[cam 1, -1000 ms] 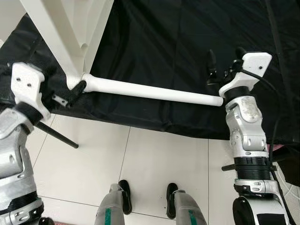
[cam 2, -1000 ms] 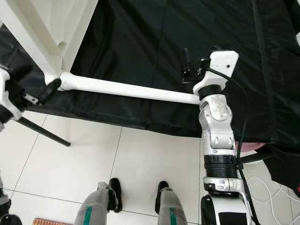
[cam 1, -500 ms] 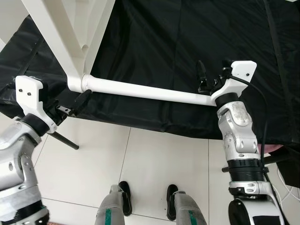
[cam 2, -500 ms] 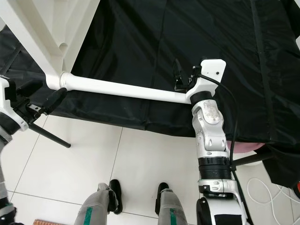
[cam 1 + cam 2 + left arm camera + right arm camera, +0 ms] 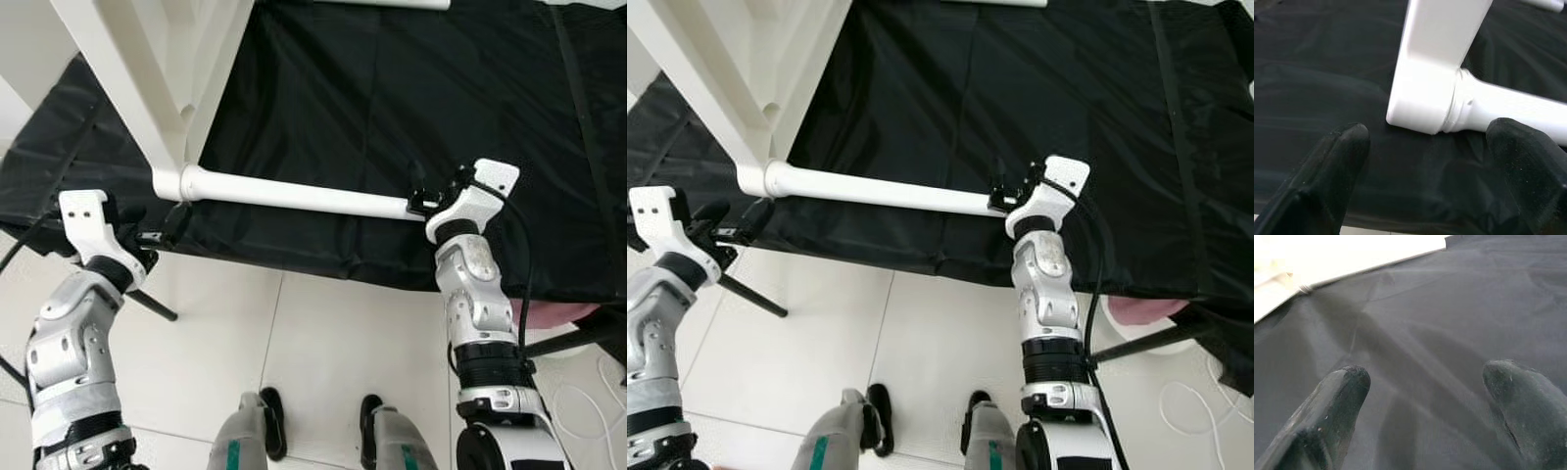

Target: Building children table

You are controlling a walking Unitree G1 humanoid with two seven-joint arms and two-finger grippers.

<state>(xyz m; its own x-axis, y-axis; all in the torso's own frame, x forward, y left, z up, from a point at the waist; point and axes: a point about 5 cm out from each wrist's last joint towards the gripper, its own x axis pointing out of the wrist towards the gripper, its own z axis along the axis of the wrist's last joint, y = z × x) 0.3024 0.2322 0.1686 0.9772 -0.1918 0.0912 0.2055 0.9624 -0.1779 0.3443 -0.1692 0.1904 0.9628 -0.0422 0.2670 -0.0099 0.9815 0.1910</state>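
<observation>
A white table frame [image 5: 147, 88] lies tilted on a black cloth [image 5: 392, 98] at the upper left. One round white leg [image 5: 294, 194] runs from its corner joint [image 5: 1425, 103] out to the right. My left gripper [image 5: 167, 227] hovers open just in front of that joint, touching nothing; both its black fingers [image 5: 1337, 156] flank the corner. My right gripper [image 5: 429, 192] is at the leg's free end. Its fingers [image 5: 1332, 401] stand open over bare cloth with nothing between them.
The cloth's front edge drops to a white tiled floor [image 5: 323, 343]. A black rod [image 5: 157, 305] slants down to the floor below my left arm. A second white leg [image 5: 392, 3] lies at the far edge. Something pink [image 5: 563, 315] sits low right.
The camera has shifted. My left gripper has come down near the joint. My right gripper has come down at the leg's end.
</observation>
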